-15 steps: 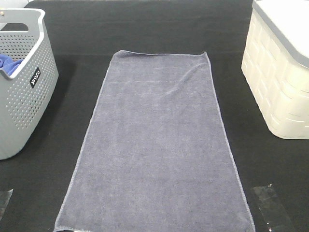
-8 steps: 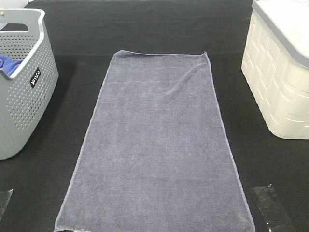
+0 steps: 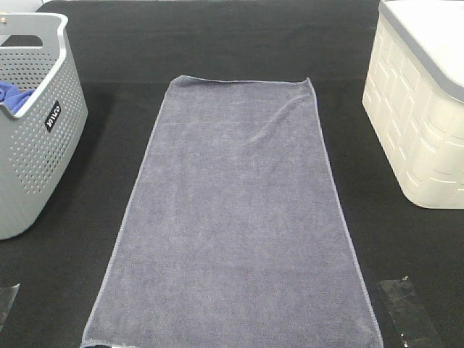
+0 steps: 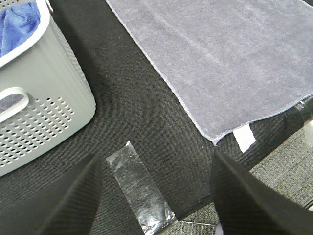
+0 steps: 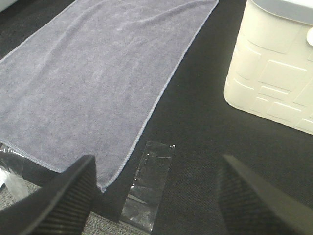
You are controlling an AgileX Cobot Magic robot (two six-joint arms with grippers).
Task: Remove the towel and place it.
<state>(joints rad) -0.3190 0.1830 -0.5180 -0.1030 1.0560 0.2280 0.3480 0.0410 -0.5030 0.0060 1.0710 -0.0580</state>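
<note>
The left gripper (image 4: 154, 188) and right gripper (image 5: 156, 193) both gape wide, holding nothing, each above a strip of clear tape (image 4: 139, 188) on the black cloth table (image 3: 217, 43). The large slate-grey terry towel (image 3: 232, 217) lies flat between the perforated grey basket (image 3: 36, 145) and cream bin (image 3: 417, 123).

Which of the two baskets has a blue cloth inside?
The grey perforated basket on the left holds the blue cloth; the cream basket on the right shows none.
</note>
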